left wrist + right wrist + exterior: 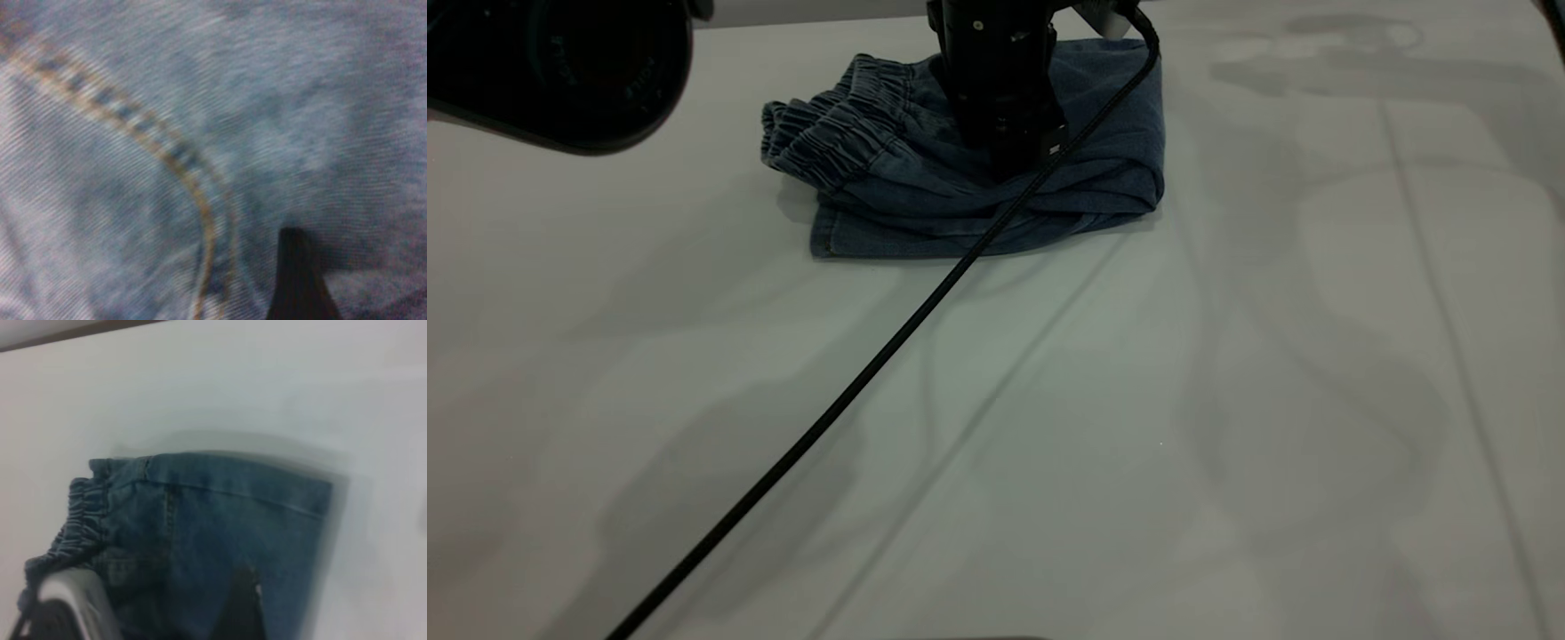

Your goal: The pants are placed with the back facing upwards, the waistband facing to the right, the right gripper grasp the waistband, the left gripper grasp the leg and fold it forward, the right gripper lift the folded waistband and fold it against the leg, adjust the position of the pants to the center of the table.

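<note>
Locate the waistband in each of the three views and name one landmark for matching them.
Exterior view: the waistband lies gathered at the left end of the folded pants, upper centre.
Left wrist view: not in it; only close denim with a curved orange-stitched seam.
Right wrist view: ruffled at the left edge.
Shared landmark: the blue denim itself; the table shows in two.

A large, smooth, pale-grey bench [1227,427] is carrying a folded bundle of small blue faded-denim pants [1103,169] lying toward its far edge, the gathered elastic waistband [831,133] facing the exterior view's left. A thin black cable [854,382] is hanging diagonally above the bench surface from the robot's arm toward the near edge.
</note>
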Controlling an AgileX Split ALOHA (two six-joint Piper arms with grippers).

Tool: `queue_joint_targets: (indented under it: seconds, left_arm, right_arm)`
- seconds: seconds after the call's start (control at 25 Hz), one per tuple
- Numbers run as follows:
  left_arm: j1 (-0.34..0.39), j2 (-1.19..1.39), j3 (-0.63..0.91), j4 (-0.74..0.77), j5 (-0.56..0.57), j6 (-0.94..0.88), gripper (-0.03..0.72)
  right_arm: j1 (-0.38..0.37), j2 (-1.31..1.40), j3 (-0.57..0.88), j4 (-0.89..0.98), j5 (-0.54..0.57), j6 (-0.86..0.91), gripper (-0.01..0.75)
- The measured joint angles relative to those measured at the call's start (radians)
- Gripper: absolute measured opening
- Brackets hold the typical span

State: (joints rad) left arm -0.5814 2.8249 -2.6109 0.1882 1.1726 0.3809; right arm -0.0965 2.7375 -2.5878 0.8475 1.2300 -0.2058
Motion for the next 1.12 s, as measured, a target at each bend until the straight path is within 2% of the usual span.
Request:
queue_joint_targets:
  seconds: [0.28, 0.84, 1.12]
  left_arm:
    - [0.002, -0.127, 0.000, 0.071, 0.000, -0.081, 0.416]
    - [0.002, -0.501, 0.000, 0.149, 0.000, -0.278, 0.416]
    - [0.002, -0.683, 0.001, 0.148, 0.000, -0.295, 0.416]
  right_arm:
    - [-0.006, -0.107, 0.000, -0.078, 0.005, 0.009, 0.575]
    - [-0.006, -0.522, 0.000, -0.088, 0.032, 0.120, 0.575]
    - [0.047, -0.674, 0.000, -0.086, 0.041, 0.158, 0.575]
